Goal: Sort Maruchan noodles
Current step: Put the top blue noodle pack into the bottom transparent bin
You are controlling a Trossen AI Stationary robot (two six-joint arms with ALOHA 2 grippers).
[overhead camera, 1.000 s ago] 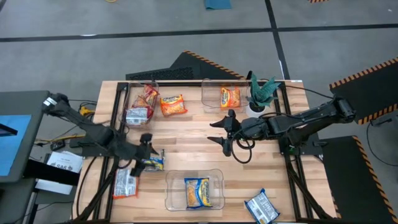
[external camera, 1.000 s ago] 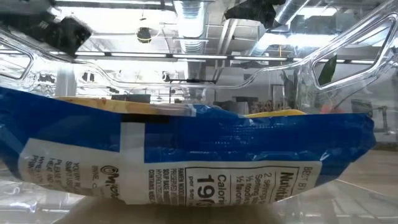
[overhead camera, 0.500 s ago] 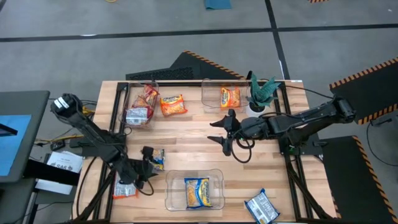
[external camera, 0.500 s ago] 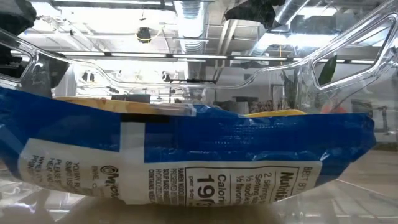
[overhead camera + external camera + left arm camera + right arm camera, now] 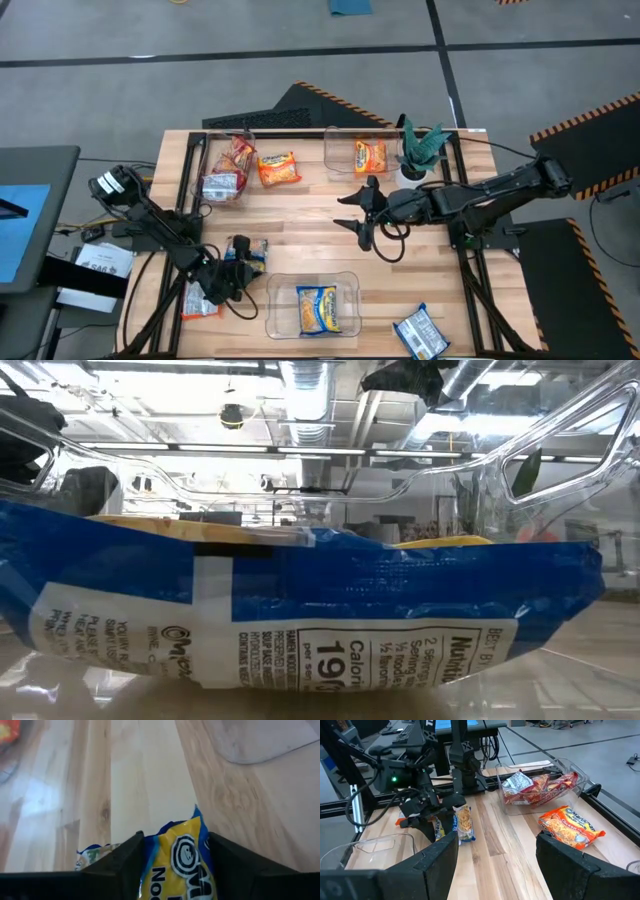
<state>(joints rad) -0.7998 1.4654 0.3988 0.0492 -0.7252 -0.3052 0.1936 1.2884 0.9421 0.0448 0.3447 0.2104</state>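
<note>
A blue-and-yellow noodle packet [image 5: 250, 253] sits in my left gripper [image 5: 239, 265], near the table's near-left; the left wrist view shows this packet [image 5: 182, 865] between the fingers. My right gripper [image 5: 350, 210] hovers open over the table's middle, touching nothing. An orange packet [image 5: 279, 168] lies flat on the far-left boards. A red-and-silver packet [image 5: 200, 298] lies by the near-left edge. A blue packet [image 5: 420, 332] lies at the near-right. The low view is filled by a blue-and-yellow packet [image 5: 320, 610] lying in a clear bin. My left gripper pinches the blue-and-yellow packet between its two fingers [image 5: 127, 857], the far one pressing down on it, with part of the packet outside that finger. The packet's free end [image 5: 196, 815] sticks out past the fingertips toward the table's right. Whether it is lifted clear of the boards, I cannot tell.
Three clear bins stand on the table: a far-left bin [image 5: 205, 150] with red-and-silver packets, a far-middle bin [image 5: 340, 150] with one orange packet, and a near-middle bin [image 5: 275, 305] with a blue-and-yellow packet. A green potted plant [image 5: 418, 150] stands at the far right.
My left arm has come down toward the packet and its gripper has turned, from pointing down over the packet to lying lower and pointing toward the table's right. The blue-and-yellow packet has stayed nearly where it lay. The right arm has kept still.
</note>
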